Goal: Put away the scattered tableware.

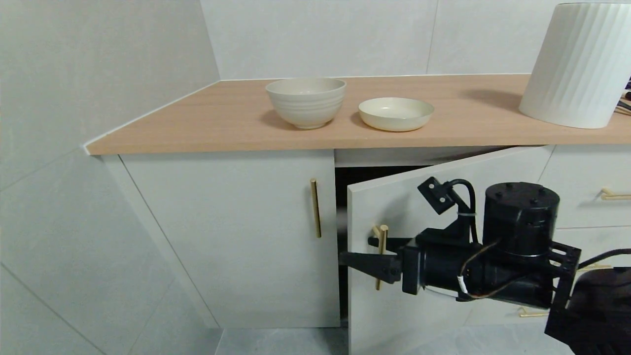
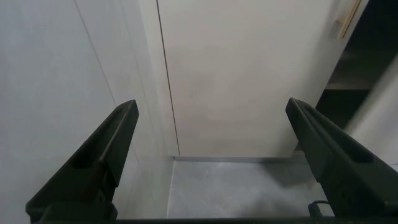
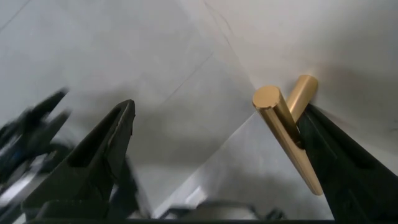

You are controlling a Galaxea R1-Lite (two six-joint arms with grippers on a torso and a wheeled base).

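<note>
A ribbed cream bowl (image 1: 306,101) and a shallow cream dish (image 1: 396,113) stand side by side on the wooden countertop (image 1: 222,123). Below them the right cabinet door (image 1: 394,305) is swung partly open, with a dark gap beside it. My right gripper (image 1: 357,250) is open at that door's gold handle (image 1: 380,256), one finger in front of the bar and one behind. In the right wrist view the gold handle (image 3: 283,134) lies against one finger, with the right gripper (image 3: 214,112) spread wide. My left gripper (image 2: 211,107) is open and holds nothing, low in front of the cabinet.
The left cabinet door (image 1: 236,236) is closed, with its own gold handle (image 1: 315,208). A tall white ribbed cylinder (image 1: 577,64) stands at the counter's right end. Drawers with gold pulls (image 1: 613,195) are at the right. A tiled wall (image 1: 74,148) bounds the left, above grey floor (image 2: 236,186).
</note>
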